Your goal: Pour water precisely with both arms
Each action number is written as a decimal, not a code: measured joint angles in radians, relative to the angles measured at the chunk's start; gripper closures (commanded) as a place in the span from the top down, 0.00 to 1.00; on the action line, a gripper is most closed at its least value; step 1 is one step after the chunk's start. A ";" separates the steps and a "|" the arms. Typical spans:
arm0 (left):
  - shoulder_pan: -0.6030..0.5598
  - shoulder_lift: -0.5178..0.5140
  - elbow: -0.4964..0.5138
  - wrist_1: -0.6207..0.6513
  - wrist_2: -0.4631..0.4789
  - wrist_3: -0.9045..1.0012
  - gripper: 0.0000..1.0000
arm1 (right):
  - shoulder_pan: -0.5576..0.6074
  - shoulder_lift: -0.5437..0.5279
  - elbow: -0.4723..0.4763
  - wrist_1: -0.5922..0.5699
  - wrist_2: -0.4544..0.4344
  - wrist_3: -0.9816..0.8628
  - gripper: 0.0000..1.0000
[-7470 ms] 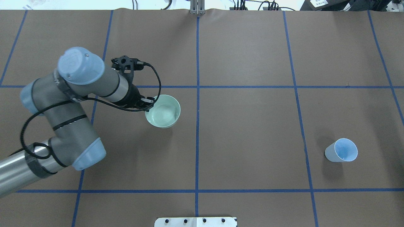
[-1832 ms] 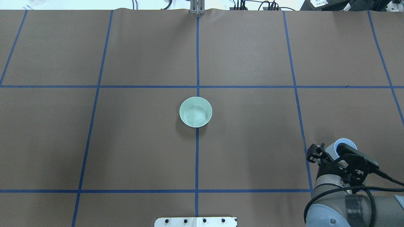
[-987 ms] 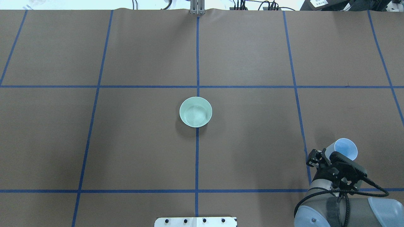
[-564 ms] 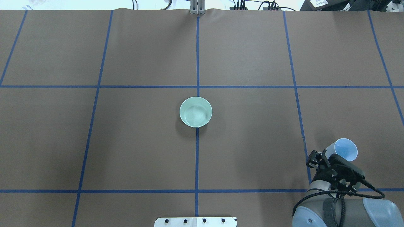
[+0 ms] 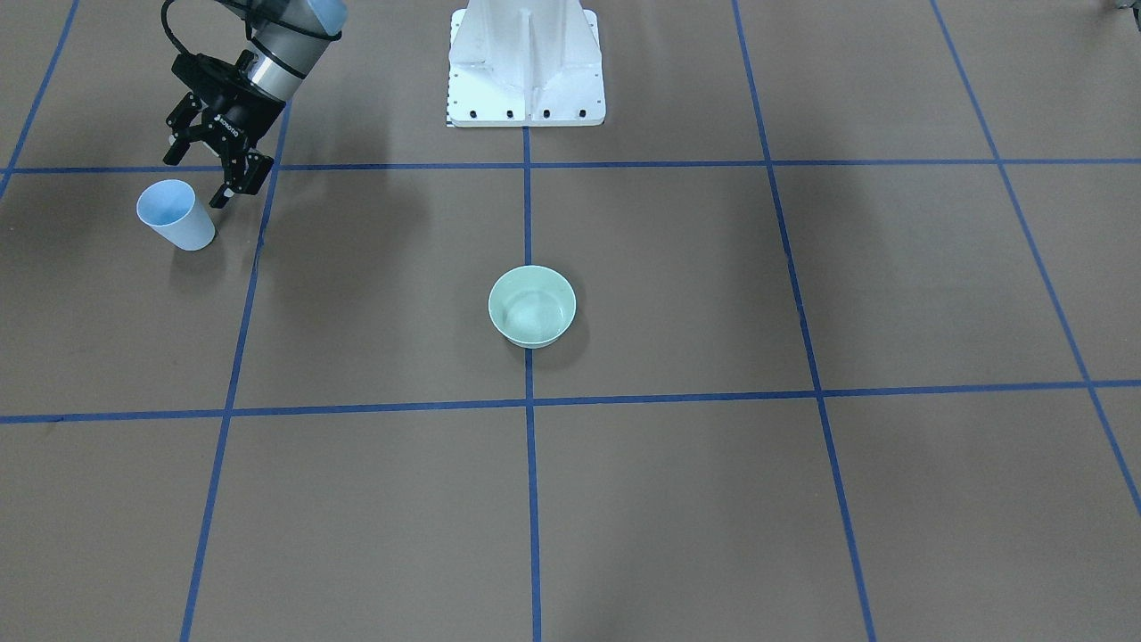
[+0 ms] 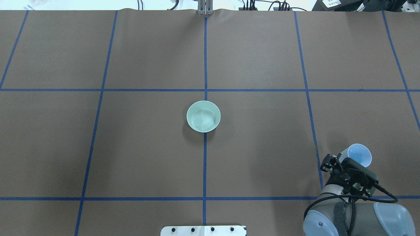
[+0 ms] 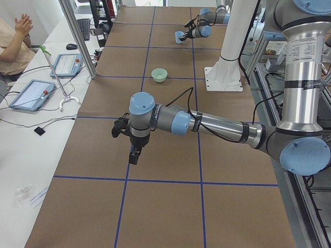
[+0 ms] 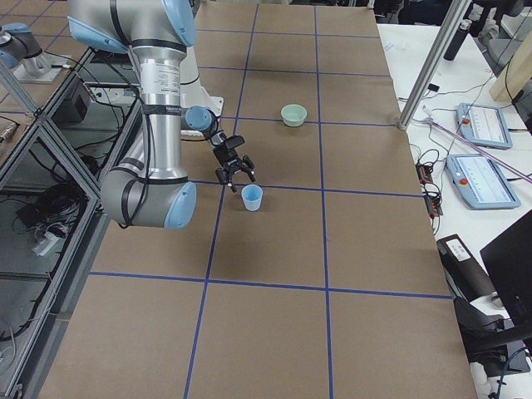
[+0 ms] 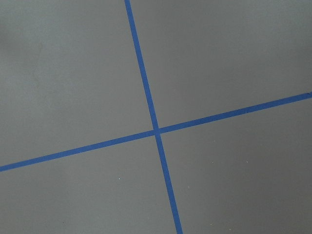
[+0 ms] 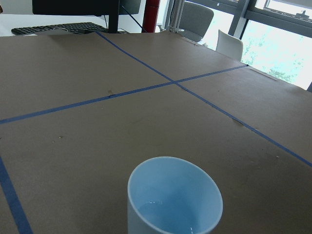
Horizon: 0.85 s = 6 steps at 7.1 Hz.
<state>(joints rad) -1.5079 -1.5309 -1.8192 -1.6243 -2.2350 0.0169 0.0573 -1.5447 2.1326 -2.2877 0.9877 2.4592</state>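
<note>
A pale blue cup (image 5: 175, 215) stands upright on the brown table and shows a little water in the right wrist view (image 10: 174, 200). My right gripper (image 5: 192, 181) is open and empty, just behind the cup on the robot's side, fingers apart from it; it also shows in the overhead view (image 6: 341, 164) beside the cup (image 6: 359, 155). A mint green bowl (image 6: 203, 116) with water sits at the table's centre (image 5: 532, 306). My left gripper (image 7: 133, 154) hangs over bare table far from both; I cannot tell whether it is open or shut. The left wrist view shows only the table and blue tape.
The white pedestal (image 5: 526, 62) stands at the robot's edge of the table. Blue tape lines (image 6: 205, 164) grid the brown table (image 6: 262, 131). An operator (image 7: 15, 36) and tablets (image 7: 32, 94) are beside the table's far side.
The bowl went from my left gripper at the left to the table's centre, and the left arm left the overhead view. My right gripper has come down close to the cup.
</note>
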 measured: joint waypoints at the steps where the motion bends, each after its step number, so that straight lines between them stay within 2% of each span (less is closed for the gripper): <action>1: 0.000 0.000 0.000 0.000 0.000 0.000 1.00 | 0.012 0.000 -0.008 0.002 -0.001 -0.002 1.00; 6: 0.000 -0.001 0.001 0.000 -0.001 0.000 1.00 | 0.047 0.048 -0.069 0.004 -0.007 0.000 1.00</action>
<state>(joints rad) -1.5079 -1.5320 -1.8185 -1.6244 -2.2355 0.0169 0.1041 -1.4963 2.0637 -2.2841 0.9810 2.4595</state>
